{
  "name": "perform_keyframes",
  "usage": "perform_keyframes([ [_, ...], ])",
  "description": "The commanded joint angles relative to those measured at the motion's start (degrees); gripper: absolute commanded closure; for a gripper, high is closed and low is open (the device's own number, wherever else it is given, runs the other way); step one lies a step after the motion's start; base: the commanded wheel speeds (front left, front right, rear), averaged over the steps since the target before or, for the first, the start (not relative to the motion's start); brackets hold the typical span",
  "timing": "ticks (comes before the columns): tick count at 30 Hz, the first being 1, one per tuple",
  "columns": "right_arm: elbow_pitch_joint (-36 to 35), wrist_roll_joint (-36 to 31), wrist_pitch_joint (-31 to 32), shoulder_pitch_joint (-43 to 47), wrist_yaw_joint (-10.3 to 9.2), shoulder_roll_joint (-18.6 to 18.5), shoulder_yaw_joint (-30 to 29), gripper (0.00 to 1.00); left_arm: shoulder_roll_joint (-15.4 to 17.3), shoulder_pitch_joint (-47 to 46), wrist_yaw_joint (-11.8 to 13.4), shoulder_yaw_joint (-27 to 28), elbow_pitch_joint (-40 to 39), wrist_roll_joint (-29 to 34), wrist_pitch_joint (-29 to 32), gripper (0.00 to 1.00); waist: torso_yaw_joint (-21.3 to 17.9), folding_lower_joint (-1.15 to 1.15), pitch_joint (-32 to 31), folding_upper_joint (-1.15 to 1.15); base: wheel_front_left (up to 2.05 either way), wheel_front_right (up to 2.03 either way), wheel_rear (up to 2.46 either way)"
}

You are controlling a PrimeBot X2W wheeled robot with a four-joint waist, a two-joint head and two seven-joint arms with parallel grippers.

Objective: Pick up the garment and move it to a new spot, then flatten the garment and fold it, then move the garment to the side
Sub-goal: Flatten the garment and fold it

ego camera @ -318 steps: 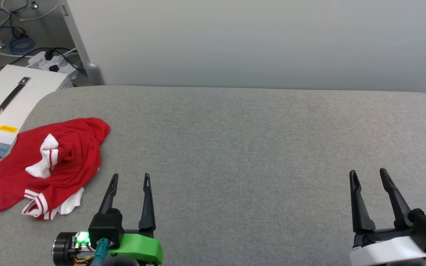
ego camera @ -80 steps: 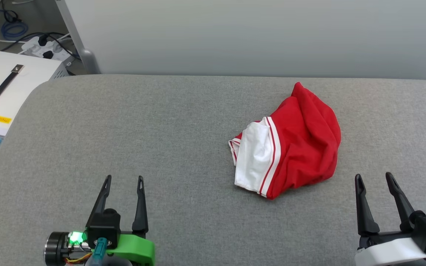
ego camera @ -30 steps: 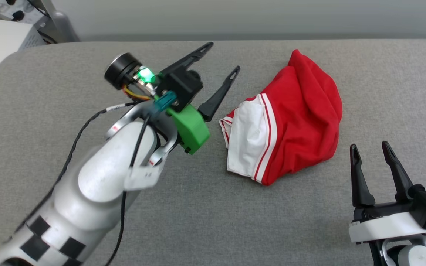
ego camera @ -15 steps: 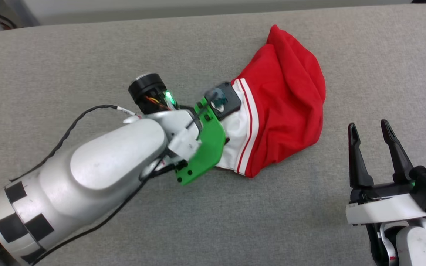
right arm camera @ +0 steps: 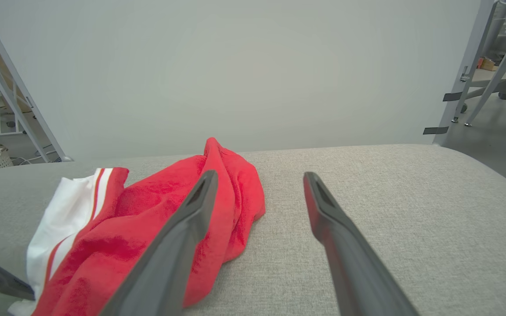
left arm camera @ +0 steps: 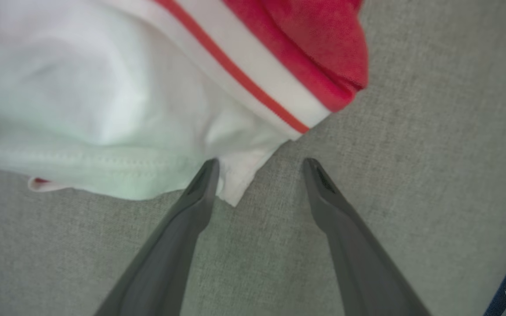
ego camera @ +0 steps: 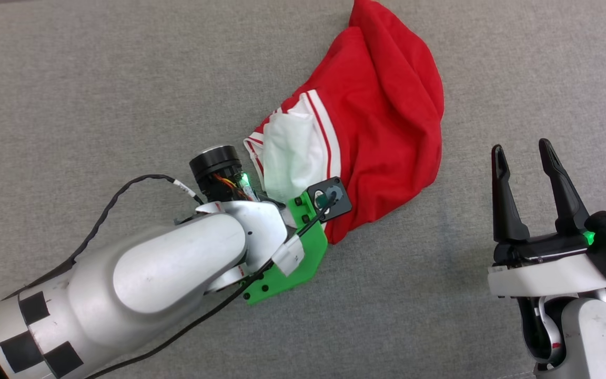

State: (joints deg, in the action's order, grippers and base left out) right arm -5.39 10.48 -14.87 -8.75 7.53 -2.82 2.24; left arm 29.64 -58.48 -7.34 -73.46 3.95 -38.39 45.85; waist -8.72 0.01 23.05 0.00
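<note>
Garment: the crumpled red jersey garment (ego camera: 387,131) lies in a heap on the grey cloth-covered bench (ego camera: 98,79), right of the middle as I look down on it. Its red body is bunched and creased.

Sleeve: a white short sleeve (ego camera: 290,152) spills out of the heap's left side, bordered by red-and-white striped trim (ego camera: 326,134).

Left pincer: here's the action. The left pincer (left arm camera: 259,169) is down low at the sleeve's edge, its two long dark fingers spread wide. A corner of white cloth pokes in between them. One fingertip (left arm camera: 207,171) sits right at the stitched hem and the other is over bare grey cloth. Nothing is pinched.

Left arm: the white forearm with black squares (ego camera: 166,268) reaches in from the lower left. The green plastic bracket (ego camera: 303,258) at its wrist overlaps the garment's near edge as seen from above. A small green light (ego camera: 244,181) glows there, and a black cable (ego camera: 124,189) loops alongside.

Right pincer: the right pincer (ego camera: 521,150) waits off to the garment's right, near it but apart, with its fingers wide and empty, pointing across the bench.

From the right wrist: the garment sits left of those fingers, with one red fold standing up in a peak.

Background: a pale wall (right arm camera: 235,66) rises behind the bench's far edge. Grey chair legs (right arm camera: 503,83) stand on the floor at the far right.
</note>
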Motion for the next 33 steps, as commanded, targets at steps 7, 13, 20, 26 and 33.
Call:
perform_keyframes([
  [7, 0.08, 1.07, -0.13, -1.94, -0.04, -0.06, 0.72, 0.00, 2.01, 4.21, -0.14, 0.11, 2.84, 3.40, 2.71, 0.05, -1.43, -0.01, 3.50, 0.00, 0.00, 0.00, 0.00],
  [13, 0.44, 0.78, -0.13, -1.84, -0.04, -0.06, 0.47, 0.00, 1.60, 4.29, -0.14, 0.11, 3.43, 2.92, -0.62, 1.00, -0.62, -0.01, 2.76, 0.00, 0.00, 0.00, 0.00],
  [20, 0.91, -0.30, -0.13, 0.24, -0.04, -0.06, -0.58, 0.00, 1.49, 0.93, -0.14, 0.11, 4.51, 1.06, -15.85, 1.00, 2.34, -0.01, -1.85, 0.00, 0.00, 0.00, 0.00],
  [26, 0.72, -1.13, -0.13, 2.51, -0.04, -0.06, -1.49, 0.00, 5.17, -0.26, -0.14, 0.57, 7.09, -0.14, -28.01, 1.00, 5.20, -0.01, -5.62, 0.00, 0.00, 0.00, 0.00],
  [33, 0.51, -1.88, -0.13, 4.96, -0.04, -0.06, -2.60, 0.00, 11.21, 6.23, 5.00, 1.54, 6.76, 0.26, -34.12, 1.00, 8.33, -0.01, -8.57, 0.00, 0.00, 0.00, 0.00],
])
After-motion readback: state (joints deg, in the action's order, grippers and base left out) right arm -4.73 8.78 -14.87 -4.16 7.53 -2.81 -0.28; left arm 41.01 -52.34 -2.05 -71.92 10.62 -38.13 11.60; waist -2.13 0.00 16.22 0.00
